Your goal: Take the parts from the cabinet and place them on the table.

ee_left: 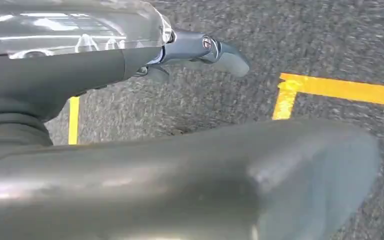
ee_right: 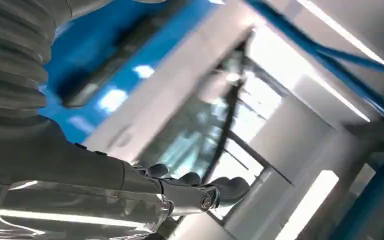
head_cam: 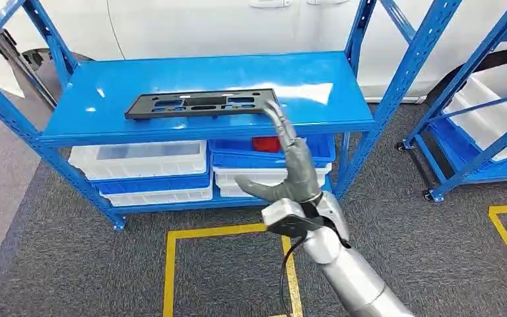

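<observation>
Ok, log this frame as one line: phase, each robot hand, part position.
phase: reaching | right robot hand: open, fingertips at black plate end | left robot hand: hanging over floor, holds nothing | plate: flat on blue shelf

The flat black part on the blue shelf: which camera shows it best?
The head view: the black part lies whole on the top shelf. The right wrist view shows it as a dark blur; the left wrist view looks at floor.

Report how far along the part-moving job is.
Done: nothing visibly; no table with placed parts is in view. In hand: the right hand reaches up, fingers at the near end of the black part lying flat on the blue shelf, not gripping it. Left: grasp, lift, carry, place.
</observation>
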You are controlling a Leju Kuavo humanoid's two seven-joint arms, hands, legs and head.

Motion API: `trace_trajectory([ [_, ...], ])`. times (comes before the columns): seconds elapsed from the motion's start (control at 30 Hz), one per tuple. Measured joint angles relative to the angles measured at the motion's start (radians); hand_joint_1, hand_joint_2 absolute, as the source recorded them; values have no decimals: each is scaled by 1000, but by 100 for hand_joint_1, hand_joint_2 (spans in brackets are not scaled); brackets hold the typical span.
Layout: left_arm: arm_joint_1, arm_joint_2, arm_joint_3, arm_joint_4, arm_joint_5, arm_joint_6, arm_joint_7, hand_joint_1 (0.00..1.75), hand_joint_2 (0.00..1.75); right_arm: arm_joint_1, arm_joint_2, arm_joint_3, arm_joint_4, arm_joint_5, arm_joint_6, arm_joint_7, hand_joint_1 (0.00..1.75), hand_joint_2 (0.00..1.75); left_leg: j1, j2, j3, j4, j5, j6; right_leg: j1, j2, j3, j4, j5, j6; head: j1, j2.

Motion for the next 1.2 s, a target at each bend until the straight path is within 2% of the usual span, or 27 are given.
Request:
trace_trajectory([
  [0.03,-4,0,0,0,-8,-4,0,0,0,-26,11,27,78,66,-30,32,0,175,-1,1,-1,1,0,0,0,0,-41,80,-28,2,0,0],
  [0.07,-8,0,0,0,-11,-6,3,0,0,-48,28,55,153,112,-53,48,0,175,-1,1,-2,1,0,0,0,-1,-72,136,-37,3,0,0],
  [0.1,-12,0,0,0,-14,-7,4,0,0,-65,41,74,222,137,-69,55,0,175,-1,1,-2,2,0,0,0,-2,-76,137,-20,3,0,0],
  [0.13,-14,0,-1,0,-16,-7,5,0,0,-78,50,88,265,142,-75,55,0,175,-1,0,0,4,-2,1,0,-3,-55,88,18,2,0,0],
  [0.2,-15,0,-1,0,-18,-7,7,0,0,-112,69,106,337,162,-97,62,0,175,-1,-2,3,12,-8,-4,0,-5,24,-87,113,-4,0,0],
  [0.23,-15,0,-1,0,-19,-7,8,0,0,-125,76,114,365,175,-104,70,0,175,-2,-2,2,16,-11,-7,1,-7,47,-139,133,-8,0,0],
  [0.27,-19,0,-1,0,-24,-8,9,0,0,-153,84,127,405,216,-108,102,0,175,-12,-2,-7,28,-16,-14,6,-9,58,-170,117,-15,0,0],
  [0.37,-26,0,-2,0,-37,-8,17,0,0,-220,123,175,564,377,-120,247,0,175,-5,2,-8,21,-12,-28,10,-2,49,-165,120,-31,0,0],
  [0.43,-30,1,-2,0,-40,-5,19,0,0,-261,157,194,671,466,-158,349,0,175,-2,-1,-15,41,-29,-40,2,-3,57,-178,127,-42,0,0],
  [0.47,-30,0,-2,0,-45,-4,20,0,0,-283,172,203,714,511,-185,412,0,175,-1,-1,-37,89,-60,-45,1,-5,57,-178,127,-47,0,0],
  [0.53,-26,1,-2,0,-54,2,21,0,0,-318,193,221,797,598,-226,533,0,175,5,-1,-115,251,-132,-55,2,-4,57,-177,126,-50,0,0],
  [0.57,-23,1,-2,0,-62,3,21,0,0,-328,199,226,830,624,-237,572,0,175,7,-1,-151,319,-149,-59,2,-4,57,-177,125,-51,0,0],
  [0.6,-21,1,-2,0,-65,5,23,0,0,-335,200,227,856,630,-241,596,0,175,9,-1,-164,335,-138,-60,2,-4,58,-177,125,-50,0,0],
  [0.63,-20,2,-2,0,-71,5,25,0,0,-341,204,227,876,632,-242,610,0,175,11,-1,-153,303,-108,-61,2,-3,58,-176,124,-49,0,0],
  [0.7,-22,3,-2,0,-82,6,32,0,0,-366,211,227,910,632,-243,618,0,175,15,-1,-81,142,-15,-60,0,0,61,-172,121,-44,0,0],
  [0.73,-23,4,-3,0,-85,7,36,0,0,-379,216,226,919,632,-242,619,0,175,17,-1,-39,51,18,-58,-1,2,63,-170,117,-39,0,0],
  [0.77,-25,4,-5,0,-90,8,43,0,0,-392,219,226,935,632,-240,620,0,175,10,-5,-22,27,-2,-53,5,4,59,-168,116,-32,0,0],
  [0.8,-26,5,-7,0,-92,8,46,0,0,-398,222,226,945,632,-239,621,0,175,8,-6,-26,28,1,-43,4,5,57,-170,119,-26,0,0],
  [0.87,-23,8,-9,0,-92,8,50,0,0,-400,227,223,962,631,-238,621,0,175,5,-7,-28,27,1,-32,1,4,60,-177,123,-14,0,0],
  [0.93,-21,8,-9,0,-90,6,52,0,0,-402,230,219,972,631,-238,621,0,175,14,-4,-21,13,10,-18,0,3,60,-171,113,-3,0,0],
  [0.97,-22,8,-9,0,-90,3,51,0,0,-407,231,217,979,631,-237,621,0,175,13,-4,-22,11,11,-11,2,0,40,-129,81,0,0,0],
  [1.03,-20,9,-9,0,-87,-2,51,0,0,-410,232,215,991,631,-231,621,0,175,9,-4,-24,11,11,-7,1,0,-41,45,-3,2,0,0],
  [1.07,-19,10,-9,0,-85,-5,51,0,0,-408,232,214,998,631,-228,621,0,175,7,-4,-25,11,10,-4,1,-1,-77,116,-25,3,0,0],
  [1.1,-17,10,-9,0,-84,-7,51,0,0,-406,232,211,1003,630,-224,621,0,175,5,-4,-25,12,10,-4,1,-1,-95,150,-27,2,0,0],
  [1.13,-14,10,-9,0,-84,-7,51,0,0,-404,232,209,1008,629,-223,621,0,175,3,-4,-24,12,10,-4,2,-1,-90,134,-6,-1,0,0],
  [1.17,-13,10,-9,0,-84,-8,51,0,0,-405,233,207,1011,629,-223,621,0,175,0,-5,-23,13,10,-4,3,-1,-61,71,35,-5,0,0],
  [1.2,-14,10,-9,0,-84,-8,51,0,0,-407,235,205,1013,629,-223,621,0,175,-2,-5,-22,14,9,-4,4,-2,-16,-22,81,-12,0,0],
])
